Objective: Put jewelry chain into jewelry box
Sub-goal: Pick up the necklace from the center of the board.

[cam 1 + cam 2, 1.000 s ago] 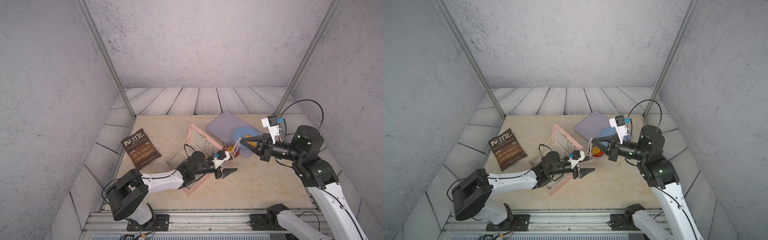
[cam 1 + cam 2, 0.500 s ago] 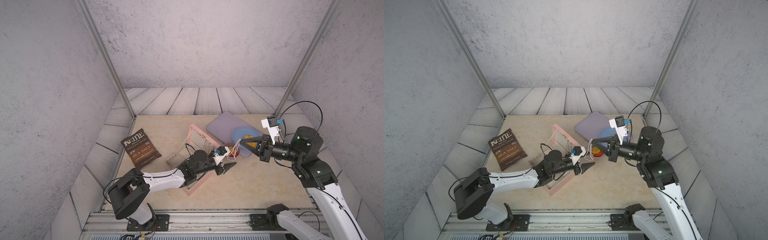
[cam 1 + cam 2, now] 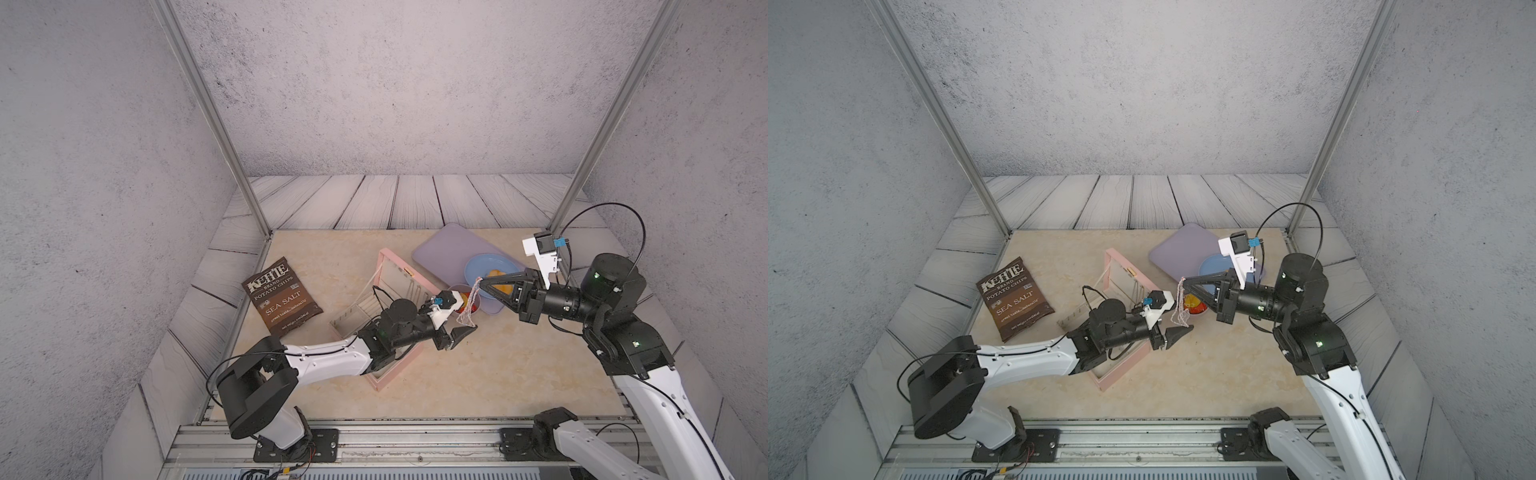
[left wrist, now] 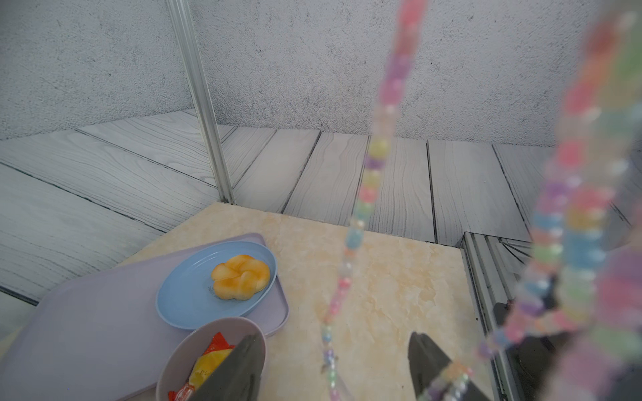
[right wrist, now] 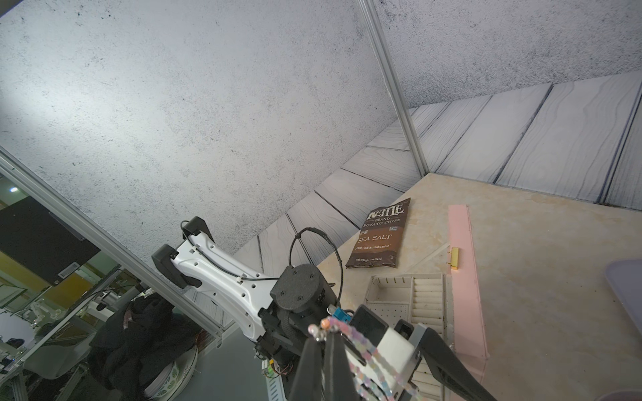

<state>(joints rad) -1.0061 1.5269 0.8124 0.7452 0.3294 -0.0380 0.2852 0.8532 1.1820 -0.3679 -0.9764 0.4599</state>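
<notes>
The jewelry chain is a looped string of pastel beads. My right gripper is shut on its top end, with the clasp just above the fingertips, so it hangs free. My left gripper is open just below and beside the loop. In the left wrist view one strand of the chain runs down between the two fingers, and another passes close by the far finger. The pink jewelry box lies open under the left arm, lid raised, with its cream compartments showing.
A brown chip bag lies left of the box. A lilac tray at the back right carries a blue plate with a bun. A small bowl of wrapped sweets sits under the chain.
My left gripper has shifted slightly toward the hanging chain and its jaws have widened a little. The right gripper keeps the chain in nearly the same place.
</notes>
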